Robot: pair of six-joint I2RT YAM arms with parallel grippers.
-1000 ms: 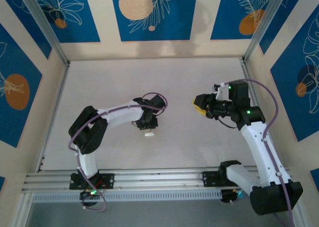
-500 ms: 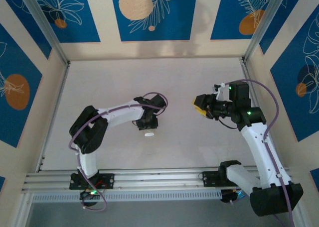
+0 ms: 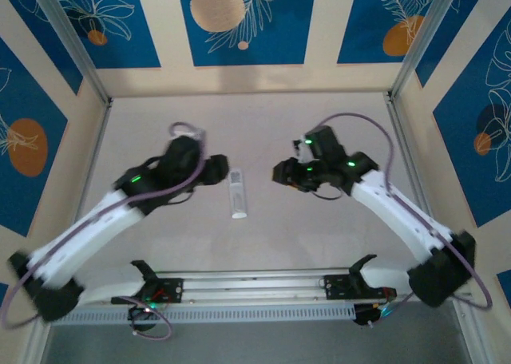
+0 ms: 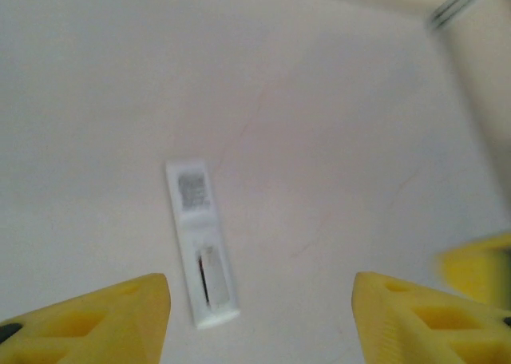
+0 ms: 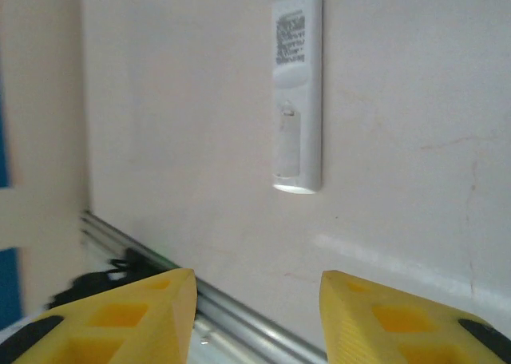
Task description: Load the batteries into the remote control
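The remote control [image 3: 237, 192] lies flat on the table between my two arms, a slim white bar with its back side up. In the left wrist view the remote control [image 4: 201, 240] shows a grey label patch and a compartment with a dark slit along one side. My left gripper [image 3: 215, 172] hovers just left of it, open and empty [image 4: 259, 300]. My right gripper [image 3: 281, 173] hangs just right of it, also open and empty [image 5: 257, 288]; the remote control [image 5: 298, 136] lies beyond its fingers. The batteries are hidden from view.
The aluminium rail [image 3: 255, 284] runs along the table's near edge, and it shows below the right fingers as the rail [image 5: 239, 320]. Patterned walls enclose the table [image 3: 319, 228] on three sides. A yellow finger of the other gripper [image 4: 477, 264] shows at the right of the left wrist view.
The left gripper has let go of the remote's near end, opened and drawn back to the left as its arm swung out. The right arm has swung left, closer to the remote.
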